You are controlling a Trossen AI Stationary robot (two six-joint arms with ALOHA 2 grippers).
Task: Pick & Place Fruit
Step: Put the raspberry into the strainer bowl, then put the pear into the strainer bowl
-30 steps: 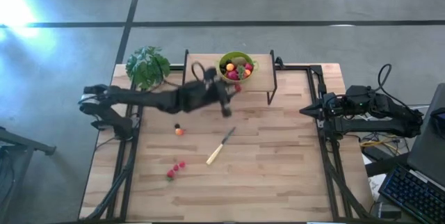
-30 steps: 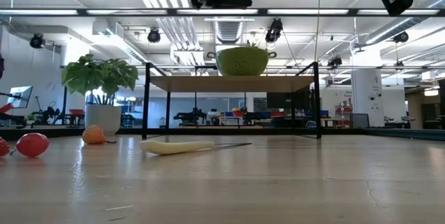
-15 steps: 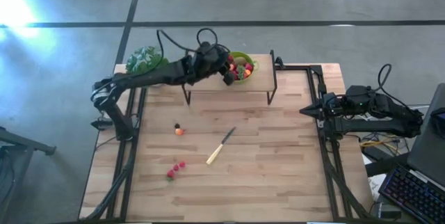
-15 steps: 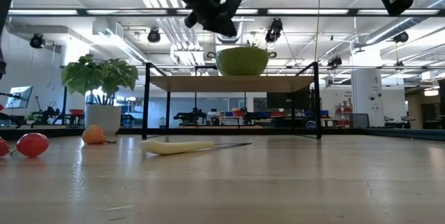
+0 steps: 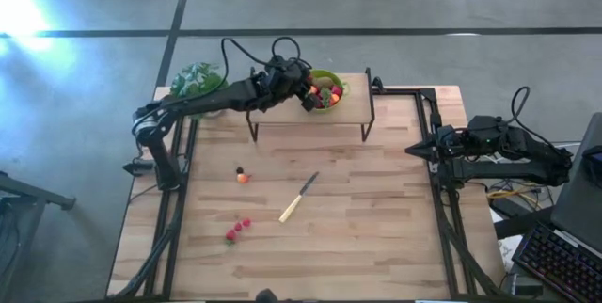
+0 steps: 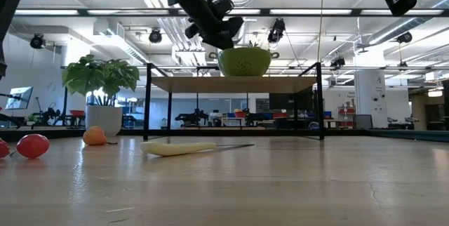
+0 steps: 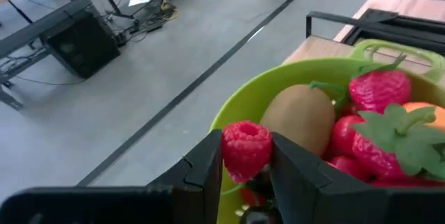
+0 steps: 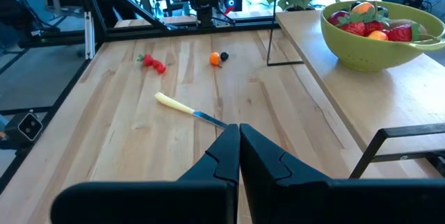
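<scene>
The left gripper (image 7: 247, 175) is pinching a red raspberry (image 7: 245, 149) between its fingers, right at the rim of the green bowl (image 7: 271, 92) up on the shelf (image 5: 353, 110). More fruit sits in the bowl, with a few pieces (image 5: 236, 230) on the table (image 5: 357, 209). The right gripper (image 8: 239, 144) waits with fingers together at the table's right edge.

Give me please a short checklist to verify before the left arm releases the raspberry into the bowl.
1. Left jaws shut on the raspberry: ok.
2. Left gripper at the bowl rim on the shelf: ok.
3. Raspberry fully inside the rim: cannot tell; the wrist view shows it about at the near edge.
4. Room in the bowl: ok, well filled with a kiwi and strawberries but with space left for a raspberry.
5. Right gripper parked at the table's right edge, shut: ok.
</scene>
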